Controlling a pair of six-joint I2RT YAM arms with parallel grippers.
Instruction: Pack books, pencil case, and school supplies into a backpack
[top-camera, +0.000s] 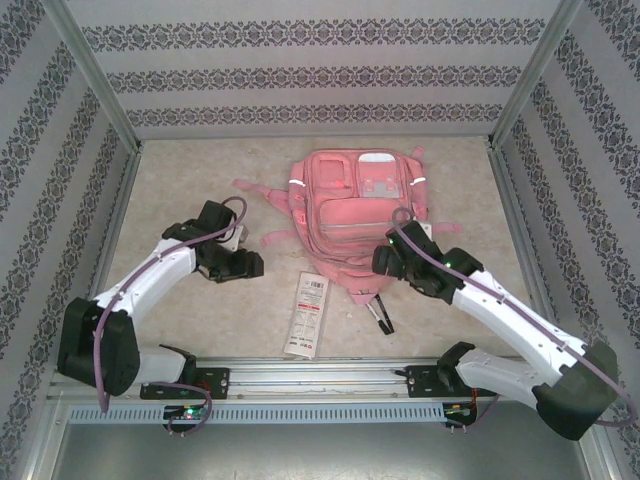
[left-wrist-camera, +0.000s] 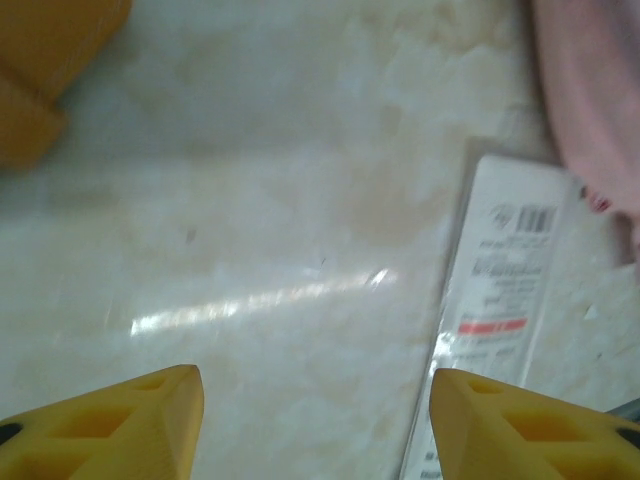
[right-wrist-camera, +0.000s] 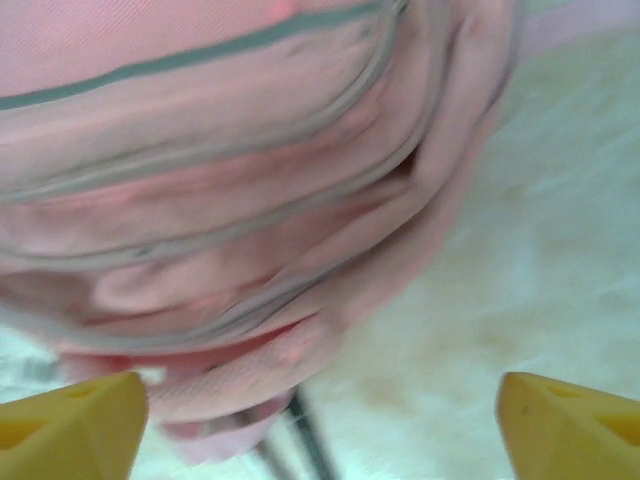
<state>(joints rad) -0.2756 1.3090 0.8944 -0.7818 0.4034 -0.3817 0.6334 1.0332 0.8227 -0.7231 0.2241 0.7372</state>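
Left gripper (left-wrist-camera: 315, 425) stands open and empty over the bare table (left-wrist-camera: 250, 200), with the white printed packet (left-wrist-camera: 500, 290) lying flat just to its right. Right gripper (right-wrist-camera: 320, 415) is spread wide, holding nothing, facing the pink backpack (right-wrist-camera: 250, 180) at its lower edge, black pens (top-camera: 382, 318) just beside that edge

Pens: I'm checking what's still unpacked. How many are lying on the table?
2. Both pens lie side by side just off the backpack's near end, right of the printed packet. Others may be hidden under the fabric.
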